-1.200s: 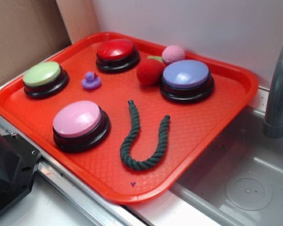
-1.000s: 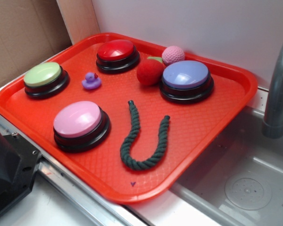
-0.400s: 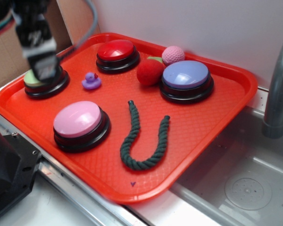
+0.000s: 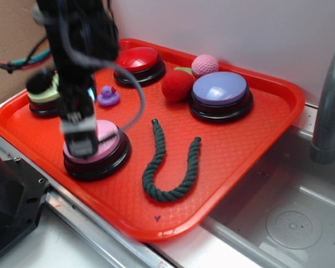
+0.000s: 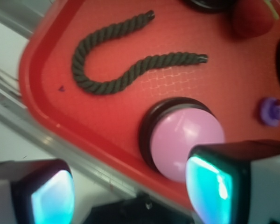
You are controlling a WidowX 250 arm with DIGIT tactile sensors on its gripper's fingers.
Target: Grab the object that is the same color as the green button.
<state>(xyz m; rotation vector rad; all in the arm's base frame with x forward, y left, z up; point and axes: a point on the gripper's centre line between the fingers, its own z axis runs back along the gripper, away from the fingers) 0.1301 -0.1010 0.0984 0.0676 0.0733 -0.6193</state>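
The dark green rope piece lies in a U on the red tray, to the right of the pink button. In the wrist view the rope sits ahead of the jaws and beyond the pink button. My gripper hangs over the pink button's left side near the tray's front edge, blurred by motion. It is open with nothing between its fingers. The pale green button stands at the far left, mostly hidden behind my arm.
A purple duck, red button, red ball, pink ball and lavender button share the tray. A sink basin with a grey faucet lies right; cardboard stands at the left.
My arm has come in from the upper left, passed over the green button and moved forward over the pink button. Nothing on the tray has moved.
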